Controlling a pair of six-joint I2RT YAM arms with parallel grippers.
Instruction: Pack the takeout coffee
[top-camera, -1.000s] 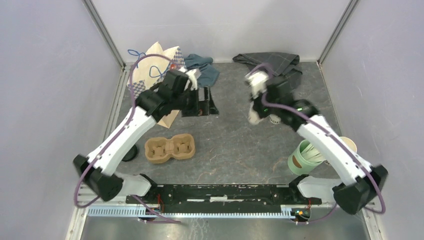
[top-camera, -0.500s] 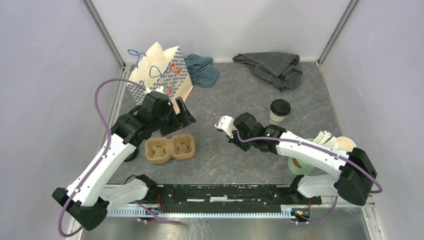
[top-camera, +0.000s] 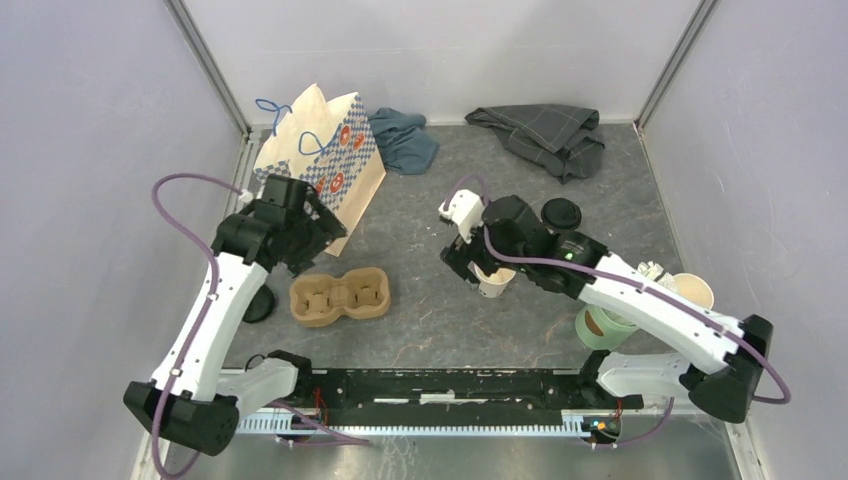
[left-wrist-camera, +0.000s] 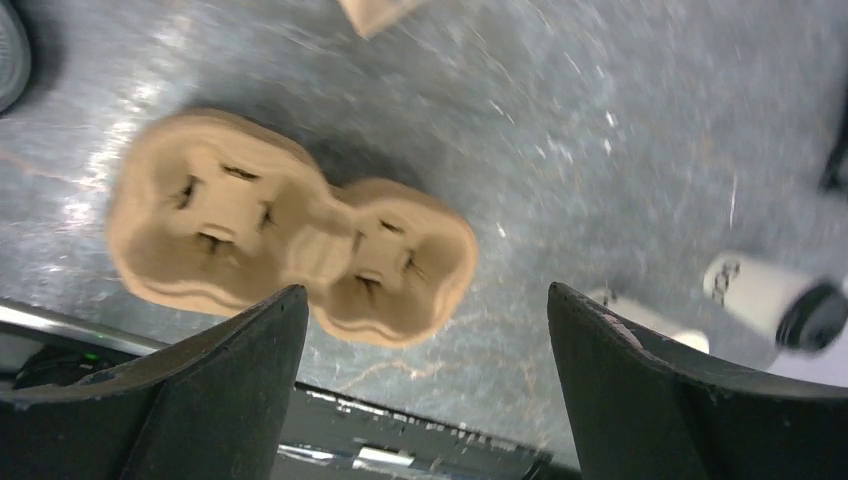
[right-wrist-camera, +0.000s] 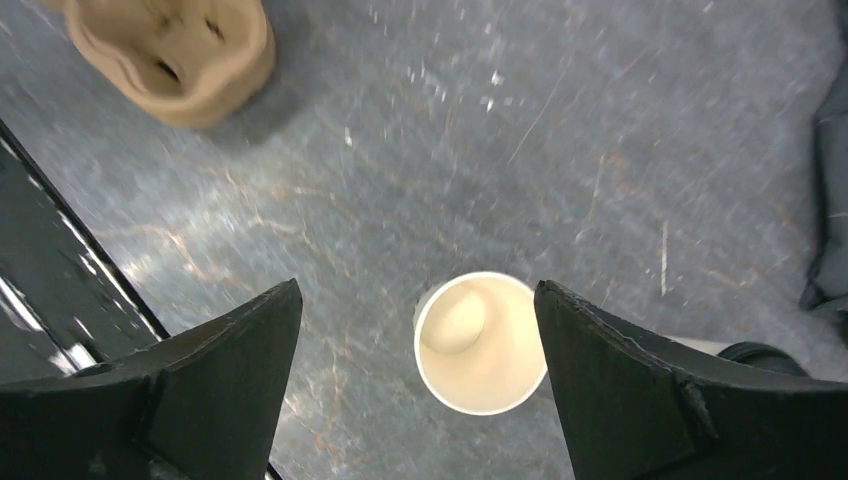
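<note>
The takeout coffee (top-camera: 561, 212), a white cup with a black lid, stands behind my right arm, which hides most of it. Its lid (right-wrist-camera: 764, 355) shows at the right wrist view's lower right, and it (left-wrist-camera: 775, 302) sits far right in the left wrist view. My right gripper (top-camera: 478, 268) hangs open over a lidless white cup (right-wrist-camera: 481, 343), which stands between the spread fingers and closer to the right one. My left gripper (top-camera: 312, 243) is open and holds nothing, above the tan cup carrier (left-wrist-camera: 285, 235).
A patterned paper bag (top-camera: 322, 150) stands at the back left, with a blue cloth (top-camera: 404, 140) and a grey cloth (top-camera: 541, 130) along the back. A mint-green cup (top-camera: 600, 327) and another white cup (top-camera: 692, 290) stand near right. A black lid (top-camera: 259, 306) lies left of the carrier (top-camera: 340, 297).
My right gripper has opened and moved toward the front left, and a lidless cup now stands under it. The left gripper has drawn back to the left, beside the bag.
</note>
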